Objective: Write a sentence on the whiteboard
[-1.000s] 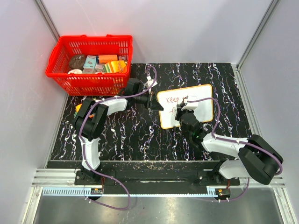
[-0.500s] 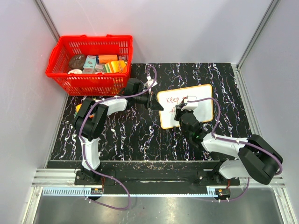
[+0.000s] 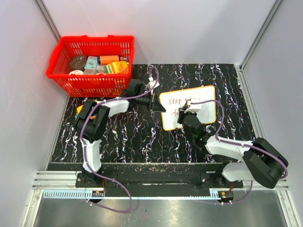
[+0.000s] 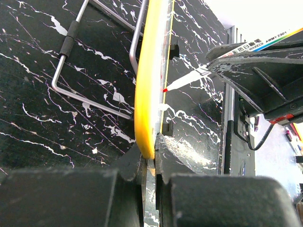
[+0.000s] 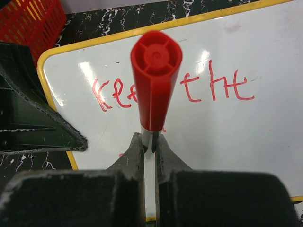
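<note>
The whiteboard (image 3: 208, 97), white with a yellow rim, lies at the centre right of the black marbled table. Red words of the sentence (image 3: 176, 100) read "keep the" on the top line, and a few strokes start a second line. My left gripper (image 3: 159, 106) is shut on the whiteboard's left rim (image 4: 147, 94), pinching its edge (image 4: 150, 165). My right gripper (image 3: 187, 118) is shut on a red marker (image 5: 155, 75) held slanting at the board's face. The marker hides part of "keep" (image 5: 109, 94). In the left wrist view the marker's tip (image 4: 164, 89) meets the board's face.
A red basket (image 3: 61, 71) with several items stands at the back left. A small orange thing (image 3: 79, 109) lies beside the left arm. The board's wire stand (image 4: 90, 100) shows behind it. Grey walls close in the table on three sides.
My right gripper has slid slightly toward me with the marker, and more red strokes now show on the second line. The left gripper has stayed on the rim.
</note>
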`<state>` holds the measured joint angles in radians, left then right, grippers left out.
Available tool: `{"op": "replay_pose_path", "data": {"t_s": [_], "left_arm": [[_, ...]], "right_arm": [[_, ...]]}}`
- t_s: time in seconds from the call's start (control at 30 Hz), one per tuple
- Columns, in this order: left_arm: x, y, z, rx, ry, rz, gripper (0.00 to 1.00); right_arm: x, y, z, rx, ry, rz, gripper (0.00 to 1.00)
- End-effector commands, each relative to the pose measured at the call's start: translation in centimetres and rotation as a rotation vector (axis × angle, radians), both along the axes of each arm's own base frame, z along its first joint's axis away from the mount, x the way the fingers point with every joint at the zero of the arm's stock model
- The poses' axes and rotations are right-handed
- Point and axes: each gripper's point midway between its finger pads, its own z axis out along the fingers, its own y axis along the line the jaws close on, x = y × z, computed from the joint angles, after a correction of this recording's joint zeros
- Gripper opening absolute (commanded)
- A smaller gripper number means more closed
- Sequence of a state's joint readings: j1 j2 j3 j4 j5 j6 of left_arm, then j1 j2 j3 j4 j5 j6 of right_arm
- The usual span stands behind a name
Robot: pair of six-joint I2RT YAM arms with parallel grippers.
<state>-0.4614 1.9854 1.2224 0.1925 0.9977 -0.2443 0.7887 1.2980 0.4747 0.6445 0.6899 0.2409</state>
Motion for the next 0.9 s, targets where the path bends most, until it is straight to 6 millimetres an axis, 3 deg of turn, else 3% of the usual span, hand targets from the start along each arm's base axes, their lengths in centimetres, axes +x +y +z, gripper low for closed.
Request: {"op": "replay_pose_path", "data": {"t_s": [0.0,0.5,0.87], "left_arm": [[-1.4,0.7,-6.2,0.151,0.012,-0.006,0.00],[-1.3,0.7,-6.1,0.152,0.010,-0.005,0.00],[-1.4,0.7,-6.1,0.150,0.009,-0.008,0.00]], "right_arm": [[0.0,-1.4,-0.1,-0.016,0.006,-0.058,0.00],[1.2,-1.6,3.0,-0.013,-0.065,-0.083,0.00],[1.2,-1.3,3.4,0.002,-0.081,-0.063,0.00]]}}
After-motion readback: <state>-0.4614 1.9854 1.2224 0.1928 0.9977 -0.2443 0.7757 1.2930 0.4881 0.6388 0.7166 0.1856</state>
